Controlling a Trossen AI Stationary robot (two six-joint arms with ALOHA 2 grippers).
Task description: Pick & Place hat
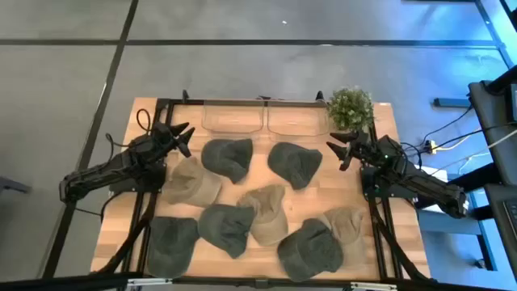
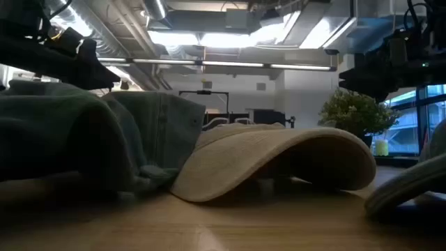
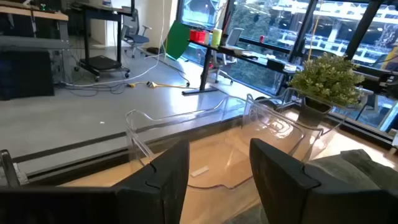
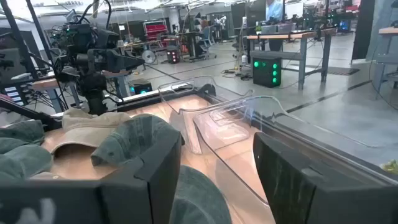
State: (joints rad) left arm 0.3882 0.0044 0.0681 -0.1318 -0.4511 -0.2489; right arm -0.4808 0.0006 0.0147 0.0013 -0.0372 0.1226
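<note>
Several caps lie on the wooden table (image 1: 145,174), some dark green and some tan. My left gripper (image 1: 185,137) hovers open at the far left, beside a dark green cap (image 1: 228,156) and above a tan cap (image 1: 192,182). In its wrist view the open fingers (image 3: 221,180) point toward a clear bin (image 3: 186,137). My right gripper (image 1: 338,153) hovers open at the far right, beside another dark green cap (image 1: 295,163), which lies under the fingers (image 4: 214,174) in its wrist view. A tan cap (image 2: 279,160) rests on its brim in the low view.
Two clear bins (image 1: 233,117) (image 1: 295,120) stand side by side at the table's far edge. A potted plant (image 1: 350,107) sits at the far right corner. More caps, green (image 1: 226,226) (image 1: 311,249) and tan (image 1: 265,212), crowd the table's middle and near side.
</note>
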